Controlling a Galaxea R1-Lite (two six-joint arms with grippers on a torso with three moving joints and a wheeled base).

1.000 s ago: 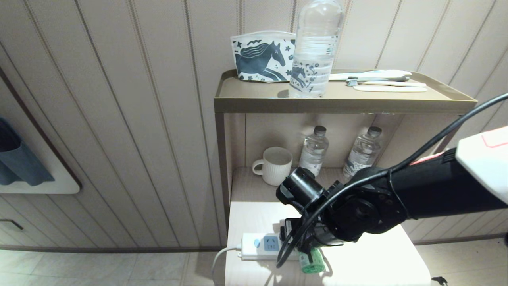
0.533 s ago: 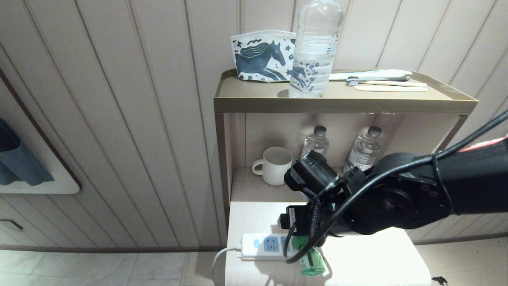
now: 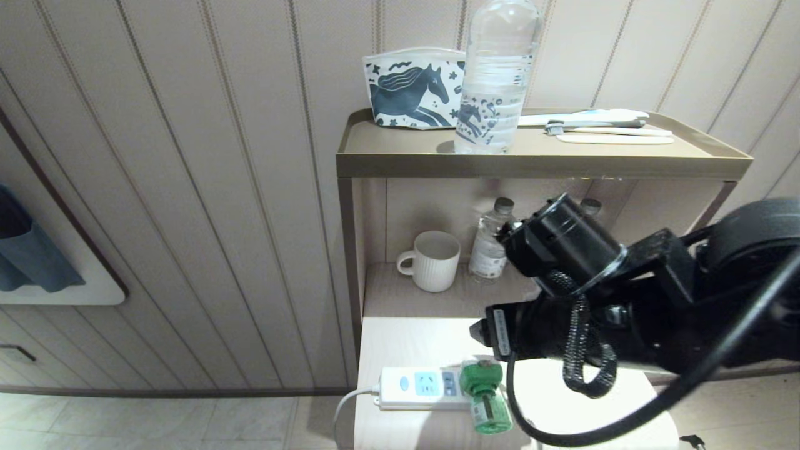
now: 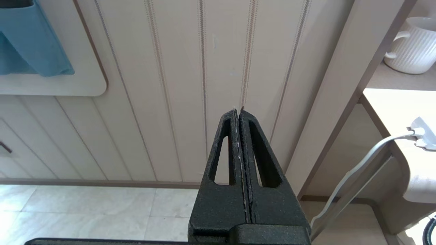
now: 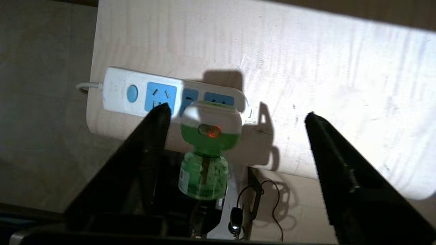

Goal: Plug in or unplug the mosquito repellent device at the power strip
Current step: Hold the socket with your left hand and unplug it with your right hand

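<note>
The mosquito repellent device (image 3: 482,392) sits plugged into the right end of the power strip (image 3: 412,387) on the low white tabletop. In the right wrist view a red light glows on the device (image 5: 208,134), and its green bottle reaches past the table's front edge. The power strip (image 5: 129,92) shows its blue button and socket panels. My right gripper (image 5: 236,112) hangs above and apart from the device, open and empty. In the head view its fingers are partly hidden behind the right wrist (image 3: 562,325). My left gripper (image 4: 237,110) is shut and parked off to the left, facing the wall panelling.
A white mug (image 3: 433,259) and small water bottles (image 3: 490,244) stand on the lower shelf behind the tabletop. The top tray (image 3: 537,164) holds a large water bottle (image 3: 497,75), a horse-print pouch (image 3: 412,87) and toothbrushes (image 3: 600,128). The strip's cord (image 3: 347,406) drops off the left edge.
My right arm has risen and drawn back to the right, uncovering the device. The device stays in the strip.
</note>
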